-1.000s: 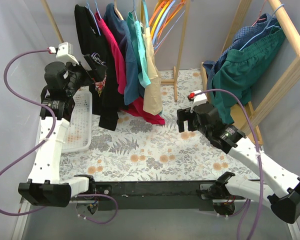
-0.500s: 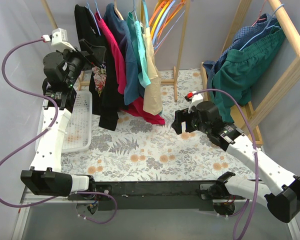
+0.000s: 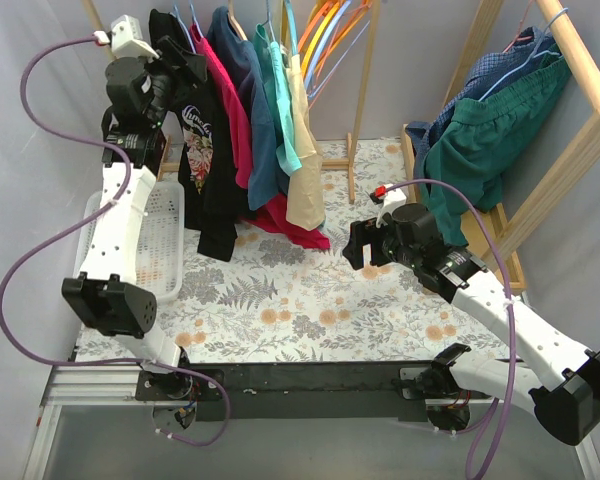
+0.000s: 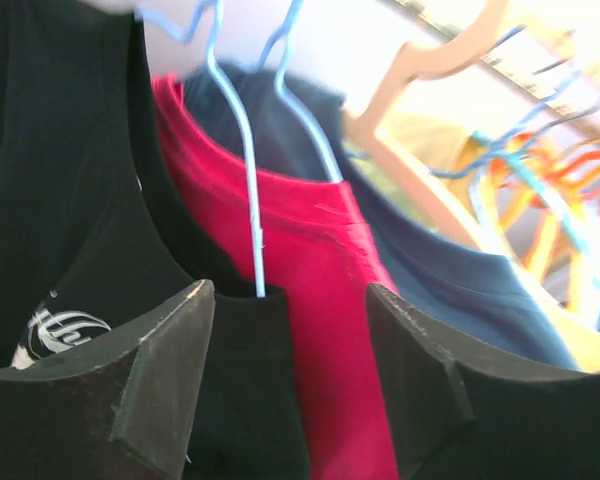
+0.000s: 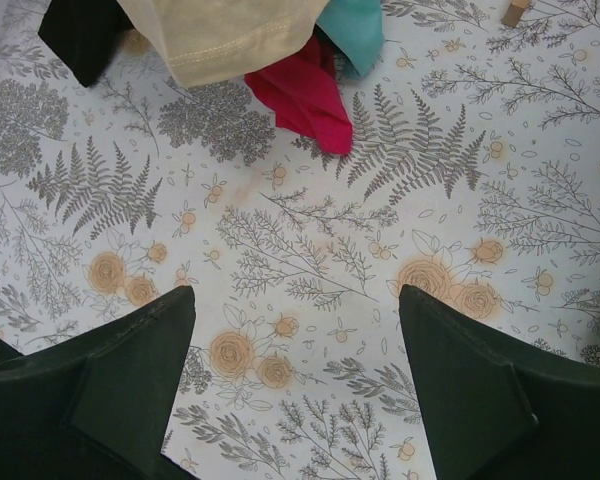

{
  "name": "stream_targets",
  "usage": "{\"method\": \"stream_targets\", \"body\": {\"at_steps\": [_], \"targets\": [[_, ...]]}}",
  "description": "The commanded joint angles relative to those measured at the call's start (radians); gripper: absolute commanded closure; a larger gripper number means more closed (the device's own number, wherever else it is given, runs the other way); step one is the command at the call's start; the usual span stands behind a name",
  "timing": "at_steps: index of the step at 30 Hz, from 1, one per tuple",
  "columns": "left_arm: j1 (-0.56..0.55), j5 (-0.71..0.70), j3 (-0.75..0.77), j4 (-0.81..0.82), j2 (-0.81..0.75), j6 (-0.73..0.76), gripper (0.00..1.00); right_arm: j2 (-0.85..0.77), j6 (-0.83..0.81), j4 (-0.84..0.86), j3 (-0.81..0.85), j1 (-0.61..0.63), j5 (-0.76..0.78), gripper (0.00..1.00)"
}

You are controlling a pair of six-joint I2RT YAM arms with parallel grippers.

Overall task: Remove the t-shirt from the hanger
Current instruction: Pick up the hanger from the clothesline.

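Observation:
Several garments hang on a rail at the back: a black printed t-shirt (image 3: 202,140) at the left end on a light blue wire hanger (image 4: 242,170), then a red one (image 3: 230,110), a navy one (image 3: 252,100), a teal one and a cream one. My left gripper (image 3: 180,75) is raised at the rail's left end, open, its jaws either side of the black shirt's shoulder (image 4: 240,380) and the red shirt (image 4: 320,300), gripping nothing. My right gripper (image 3: 358,246) is open and empty above the floral table cloth (image 5: 310,240).
A white mesh basket (image 3: 160,240) lies left of the hanging clothes. A second wooden rack (image 3: 580,80) at the right holds green (image 3: 490,130) and blue garments. Empty orange and blue hangers (image 3: 330,30) hang at the rail's right end.
My left arm has risen and swung toward the rail, bringing its open gripper up to the black t-shirt's shoulder. My right gripper shifted slightly left, then held still.

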Motion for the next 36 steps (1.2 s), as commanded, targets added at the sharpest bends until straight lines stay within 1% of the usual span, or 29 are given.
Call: {"method": "stream_targets", "body": {"at_steps": [1, 4, 7, 8, 10, 11, 13, 15, 18, 21, 22, 25, 27, 31, 36], "targets": [[-0.052, -0.134, 0.12, -0.133, 0.068, 0.037, 0.44, -0.006, 0.015, 0.036, -0.005, -0.002, 0.009, 0.1], [-0.081, -0.188, 0.172, -0.152, 0.101, 0.071, 0.46, -0.001, 0.015, 0.036, -0.005, -0.004, 0.009, 0.1], [-0.114, -0.263, 0.215, -0.174, 0.147, 0.096, 0.5, -0.001, 0.015, 0.034, -0.004, -0.006, 0.014, 0.1], [-0.122, -0.319, 0.247, -0.184, 0.173, 0.117, 0.51, -0.002, 0.017, 0.033, -0.002, -0.004, 0.018, 0.1], [-0.147, -0.367, 0.277, -0.219, 0.194, 0.138, 0.54, -0.006, 0.015, 0.031, -0.002, -0.006, 0.022, 0.11], [-0.154, -0.428, 0.296, -0.23, 0.203, 0.158, 0.55, -0.006, 0.015, 0.033, -0.002, -0.006, 0.025, 0.11], [-0.168, -0.472, 0.304, -0.253, 0.217, 0.171, 0.58, -0.007, 0.015, 0.027, -0.001, -0.007, 0.026, 0.11], [-0.177, -0.528, 0.301, -0.26, 0.216, 0.188, 0.65, -0.01, 0.015, 0.025, 0.0, -0.006, 0.032, 0.11], [-0.182, -0.579, 0.298, -0.274, 0.208, 0.214, 0.69, -0.015, 0.017, 0.022, -0.004, -0.006, 0.041, 0.11], [-0.185, -0.613, 0.297, -0.297, 0.202, 0.234, 0.82, -0.015, 0.017, 0.024, -0.007, -0.007, 0.043, 0.11], [-0.185, -0.618, 0.294, -0.3, 0.196, 0.238, 0.88, -0.016, 0.02, 0.022, -0.008, -0.006, 0.043, 0.12], [-0.185, -0.621, 0.292, -0.303, 0.188, 0.258, 1.0, -0.018, 0.028, 0.027, -0.014, -0.006, 0.043, 0.12], [-0.185, -0.619, 0.316, -0.302, 0.191, 0.267, 1.0, -0.018, 0.034, 0.025, -0.017, -0.006, 0.04, 0.13], [-0.187, -0.605, 0.427, -0.284, 0.202, 0.31, 1.0, -0.027, 0.04, 0.025, -0.02, -0.006, 0.04, 0.13], [-0.185, -0.592, 0.478, -0.222, 0.193, 0.358, 1.0, -0.039, 0.051, 0.027, -0.027, -0.007, 0.037, 0.14]]}}
